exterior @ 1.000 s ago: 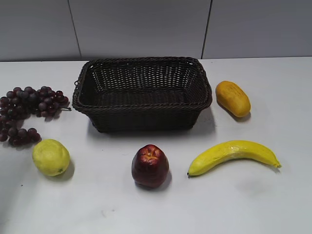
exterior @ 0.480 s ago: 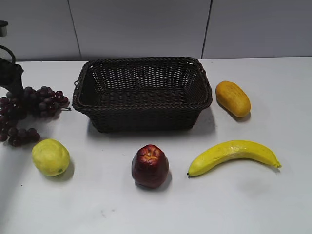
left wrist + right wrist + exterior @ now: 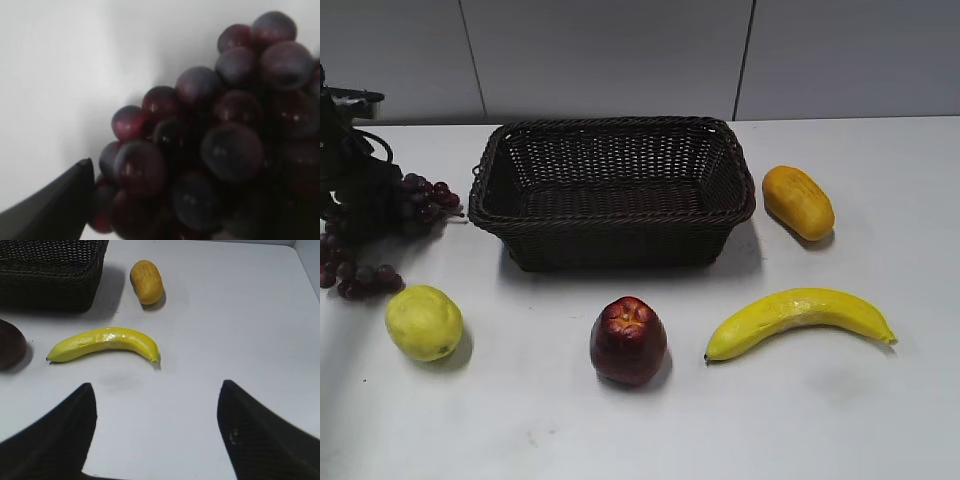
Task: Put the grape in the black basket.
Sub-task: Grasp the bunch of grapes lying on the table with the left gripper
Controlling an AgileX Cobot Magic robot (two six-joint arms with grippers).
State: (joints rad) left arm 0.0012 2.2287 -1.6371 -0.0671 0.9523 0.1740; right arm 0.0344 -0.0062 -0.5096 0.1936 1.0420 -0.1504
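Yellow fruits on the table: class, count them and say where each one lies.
3. The lemon lies front left, the banana front right, and the yellow-orange fruit right of the black basket. None appears hidden.

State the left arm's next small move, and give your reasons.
Probably lower the left gripper slightly and close on the grape. The bunch lies on the table left of the basket, and one fingertip sits beside its berries. No grip is visible.
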